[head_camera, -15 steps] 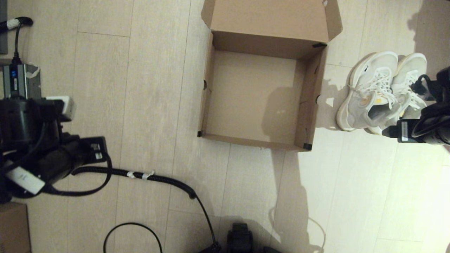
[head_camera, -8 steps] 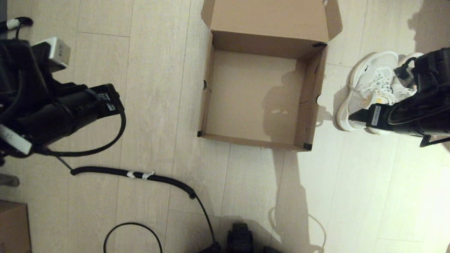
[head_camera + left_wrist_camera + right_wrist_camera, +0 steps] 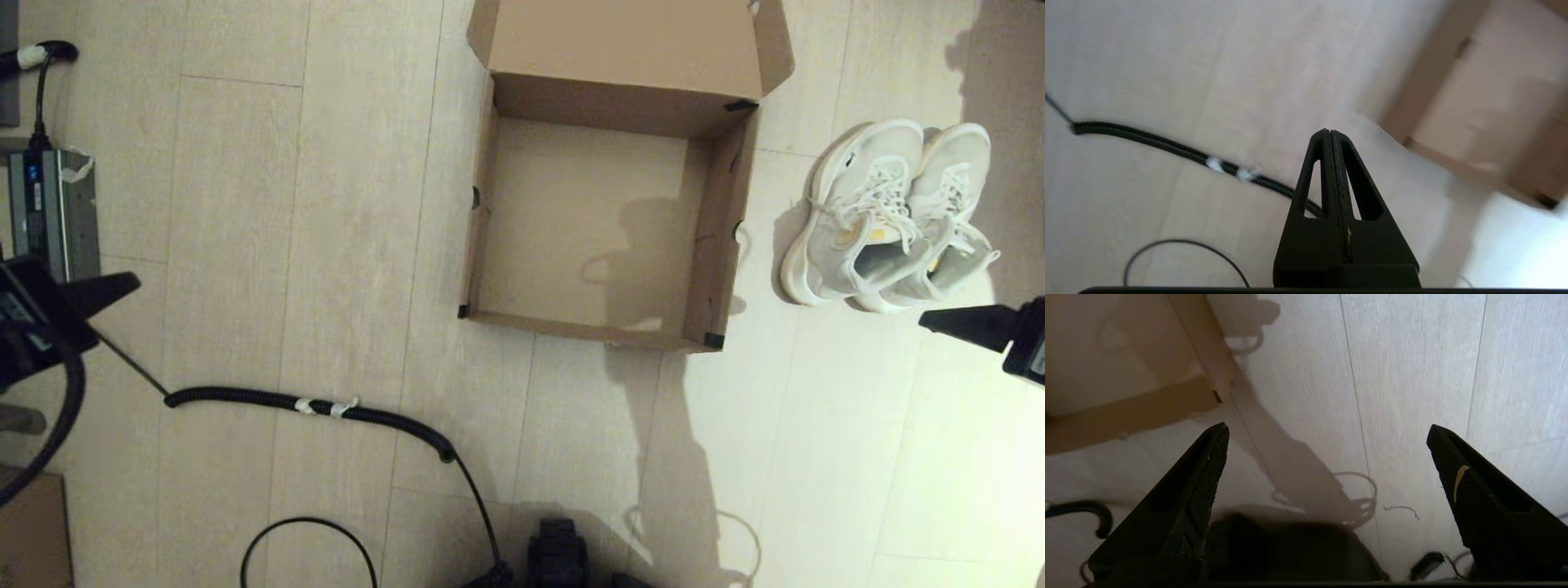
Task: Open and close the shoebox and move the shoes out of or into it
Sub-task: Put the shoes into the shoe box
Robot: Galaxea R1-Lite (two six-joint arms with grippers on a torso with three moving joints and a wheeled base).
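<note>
Shoebox (image 3: 608, 212) sits on the pale plank floor (image 3: 326, 245), lid flap thrown back at the far side, cavity bare. Plain brown cardboard, matte, black tape at near corner and at lid corner. Walls thin and upright; likely light, and liable to skid on the smooth planks if pushed.

Shoes (image 3: 890, 216) stand side by side on the floor to the right of the shoebox, close by but apart from it, toes away from the robot. White mesh uppers, white laces, grey lining, small yellow accents. Judged light, soft above, firmer at sole and heel. Mesh would give under pinch; the heel collar or the tongue offers the best hold. Loose laces could snag.

Right pincer (image 3: 1327, 465) spread wide, nothing between its fingers, hovering over bare floor near the shoebox's near right corner; in the head view it shows at the right edge, just short of the shoes.

Left pincer (image 3: 1331, 175) pressed together, empty, over the floor left of the shoebox, above a black corrugated cable (image 3: 310, 404).
</note>
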